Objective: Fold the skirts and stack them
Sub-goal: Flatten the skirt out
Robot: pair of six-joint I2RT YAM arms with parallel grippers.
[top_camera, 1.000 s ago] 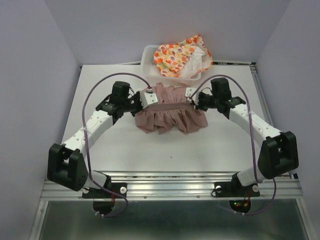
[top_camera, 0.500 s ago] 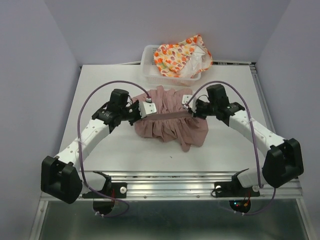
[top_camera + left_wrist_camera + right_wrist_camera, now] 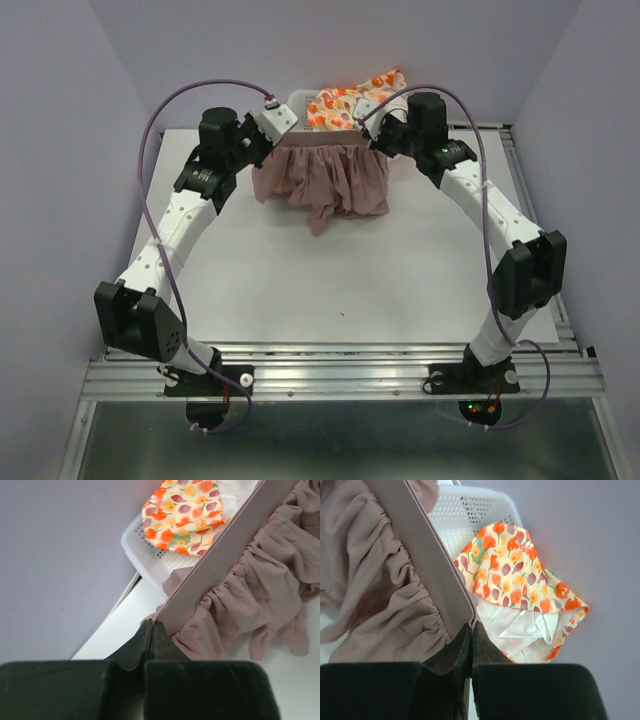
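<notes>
The pink skirt (image 3: pixel 322 182) hangs by its waistband, which is stretched taut between the two arms at the far end of the counter (image 3: pixel 300 280), just in front of the basket (image 3: pixel 150 560). The left gripper (image 3: pixel 276 135) is clamped on the band's left end and the right gripper (image 3: pixel 372 128) on its right end, each with its fingers pressed together over the fabric. Ruffles droop below the band. The printed skirt (image 3: pixel 345 102) lies heaped in the basket.

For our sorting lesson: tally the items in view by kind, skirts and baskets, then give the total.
Skirts: 2, a pink skirt and a printed skirt
Baskets: 1, a white basket
Total: 3
</notes>
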